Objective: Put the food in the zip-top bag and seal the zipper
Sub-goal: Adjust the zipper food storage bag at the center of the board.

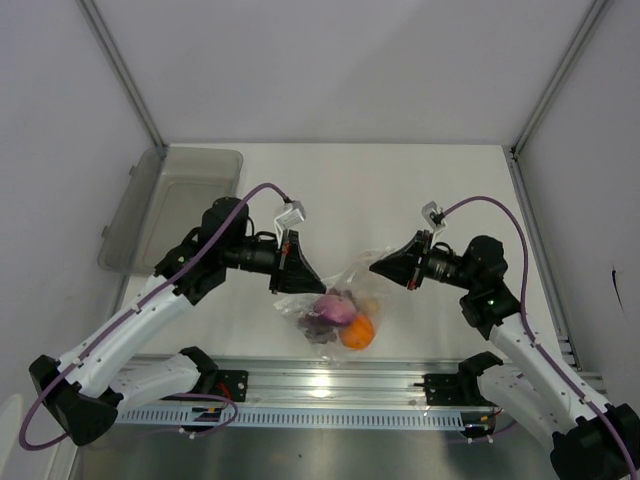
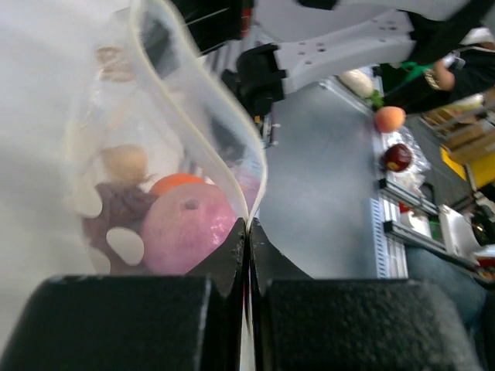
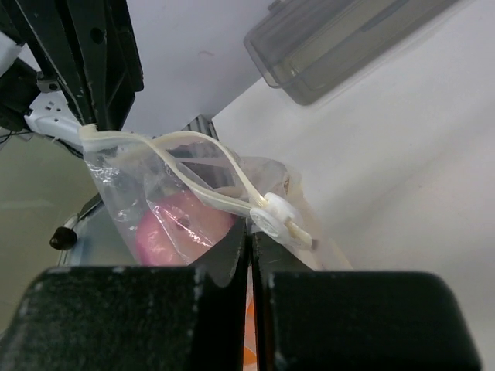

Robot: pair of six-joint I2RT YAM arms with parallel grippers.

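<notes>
The clear zip-top bag (image 1: 345,290) hangs between my two grippers near the table's front edge. Inside it are the purple-red onion (image 1: 335,308), the orange (image 1: 357,332), the dark red berries (image 2: 116,212) and the garlic bulb (image 2: 125,162). My left gripper (image 1: 300,282) is shut on the bag's left top edge (image 2: 247,224). My right gripper (image 1: 384,268) is shut on the bag just under a white slider (image 3: 274,216) on the zipper. The zipper strips (image 3: 174,166) bow apart between the grippers. The onion (image 3: 182,226) shows through the plastic.
A grey translucent tub (image 1: 170,205) stands at the back left of the table and also shows in the right wrist view (image 3: 340,39). The metal rail (image 1: 330,385) with the arm bases runs just in front of the bag.
</notes>
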